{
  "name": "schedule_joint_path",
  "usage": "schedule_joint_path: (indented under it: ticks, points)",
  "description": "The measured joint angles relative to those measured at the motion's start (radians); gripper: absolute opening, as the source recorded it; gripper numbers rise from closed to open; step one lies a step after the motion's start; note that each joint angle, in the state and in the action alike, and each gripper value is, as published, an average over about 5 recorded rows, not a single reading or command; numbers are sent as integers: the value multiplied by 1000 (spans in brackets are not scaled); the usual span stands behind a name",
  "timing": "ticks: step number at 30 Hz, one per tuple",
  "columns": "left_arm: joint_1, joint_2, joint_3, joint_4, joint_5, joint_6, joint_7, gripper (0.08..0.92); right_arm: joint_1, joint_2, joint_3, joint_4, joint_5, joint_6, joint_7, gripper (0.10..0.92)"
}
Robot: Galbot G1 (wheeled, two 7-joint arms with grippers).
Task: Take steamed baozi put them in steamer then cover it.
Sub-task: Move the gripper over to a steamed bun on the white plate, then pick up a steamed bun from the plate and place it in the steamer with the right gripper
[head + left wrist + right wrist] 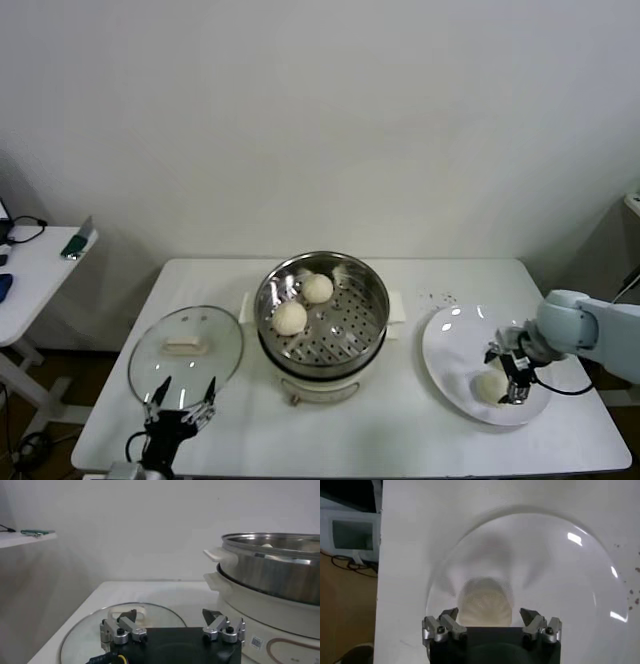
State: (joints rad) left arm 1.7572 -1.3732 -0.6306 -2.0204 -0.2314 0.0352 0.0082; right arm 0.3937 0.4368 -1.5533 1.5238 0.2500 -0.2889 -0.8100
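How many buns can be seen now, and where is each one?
3. Two buns lie in the steamer, one behind the other. The third bun lies on the white plate, under the open right tool. Any further bun is hidden.

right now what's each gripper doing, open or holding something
left gripper: open, empty, near the glass lid.
right gripper: open, over the baozi on the plate, not gripping it.

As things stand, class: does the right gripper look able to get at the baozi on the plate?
Probably yes: the right gripper hangs open right above the baozi on the plate, nothing between them.
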Motion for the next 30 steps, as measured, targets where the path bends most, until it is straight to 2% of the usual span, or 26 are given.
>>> schedule_joint_path:
  ticks: [3,11,20,30]
  points:
    - [-2,0,1,2,1,0,0,823,-31,0,23,-9,-13,-4,1,794]
    - [-5,0,1,4,2,1,-1,823,-72,3,67,-25,-35,-7,2,615]
    - [-8,0,1,4,9,4,-2,823,7,23,41,-23,-69,53,-36,601]
    - [-16,-5,11,13,27,6,-1,823,404,179,-97,-38,-29,319,-137,600]
